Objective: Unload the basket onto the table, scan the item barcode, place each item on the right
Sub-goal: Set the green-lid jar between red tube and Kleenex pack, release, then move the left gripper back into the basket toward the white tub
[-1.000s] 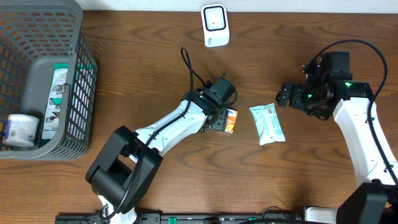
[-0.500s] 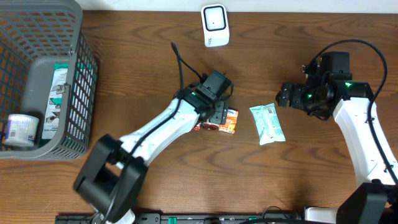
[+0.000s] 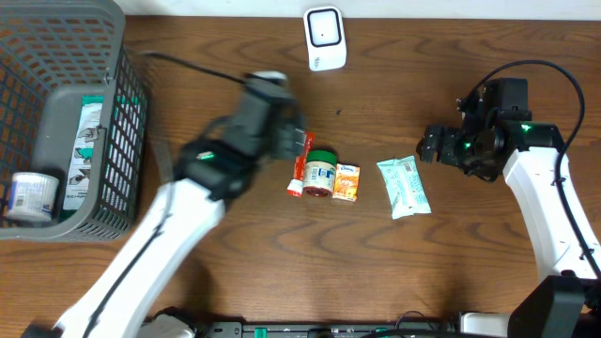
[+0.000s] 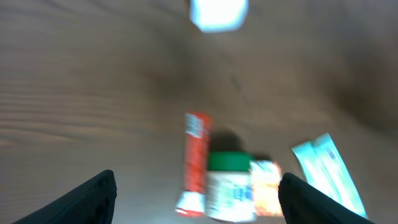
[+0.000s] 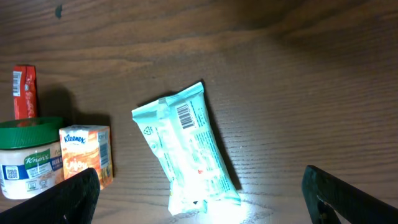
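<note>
now against a second ago: the left arm has swung away up and to the left; earlier it lay across the middle of the bench
uncovered: the red tube and the green-lidded jar, which the arm hid before, are in plain sight, in a close row with the orange tissue pack
unchanged: the teal pouch lies flat just right of that row, apart from it; the white scanner at the far edge and the right arm are where they were
left hand: fingers spread wide, empty, above the bench up-left of the tube
right hand: jaws wide, nothing between them, hovering right of the pouch
barcode: on the pouch's upper end, facing up
hard to make out: the left arm is a motion smear overhead; the left wrist view is blurred and its labels are unreadable
cut off: the basket runs past the left edge; the goods inside show plainly through its open top
</note>
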Motion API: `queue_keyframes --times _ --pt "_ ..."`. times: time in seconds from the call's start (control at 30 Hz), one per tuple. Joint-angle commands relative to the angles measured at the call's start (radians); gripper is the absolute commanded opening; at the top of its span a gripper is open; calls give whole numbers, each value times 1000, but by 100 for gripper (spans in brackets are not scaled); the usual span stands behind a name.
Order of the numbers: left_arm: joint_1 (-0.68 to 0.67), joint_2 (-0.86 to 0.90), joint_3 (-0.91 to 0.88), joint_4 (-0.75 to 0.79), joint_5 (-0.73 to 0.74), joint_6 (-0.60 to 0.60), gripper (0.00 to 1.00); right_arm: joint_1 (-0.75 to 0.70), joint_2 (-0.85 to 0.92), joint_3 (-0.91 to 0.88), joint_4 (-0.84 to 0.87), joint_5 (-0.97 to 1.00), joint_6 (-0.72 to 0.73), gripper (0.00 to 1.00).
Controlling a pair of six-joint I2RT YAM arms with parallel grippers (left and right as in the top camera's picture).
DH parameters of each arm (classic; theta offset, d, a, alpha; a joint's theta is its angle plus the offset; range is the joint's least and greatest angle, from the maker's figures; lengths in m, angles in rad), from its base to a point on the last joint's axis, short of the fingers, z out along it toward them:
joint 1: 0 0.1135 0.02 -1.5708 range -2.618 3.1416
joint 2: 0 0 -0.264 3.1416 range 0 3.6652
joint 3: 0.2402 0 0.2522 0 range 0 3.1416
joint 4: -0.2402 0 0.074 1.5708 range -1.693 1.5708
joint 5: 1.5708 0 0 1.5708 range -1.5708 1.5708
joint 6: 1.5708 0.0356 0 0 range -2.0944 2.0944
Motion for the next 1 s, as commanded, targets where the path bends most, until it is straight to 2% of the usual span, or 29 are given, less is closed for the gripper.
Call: queue_keyframes --times 0.0,0.27,0.4,0.53,0.63,0.77,0.83,0.97 --pt "131 -118 33 -37 -111 58 79 -2 -5 7 -1 2 -14 99" --pt "505 -228 33 -63 -127 109 79 -2 -5 8 15 2 -14 99" --pt "692 -217 33 -50 -128 126 79 -2 -5 7 42 2 -14 99" --pt "864 -170 33 -6 -127 197 80 -2 -5 8 45 2 -14 99" --pt "938 -139 53 -15 -127 231 80 -2 -5 7 45 2 -14 99" --pt "975 -72 193 -112 -118 249 80 -2 -5 7 45 2 -14 99" --pt "975 -8 320 -192 -115 279 80 -2 -5 8 45 2 -14 99" --pt "975 207 697 -486 -116 321 80 -2 -5 7 45 2 -14 99"
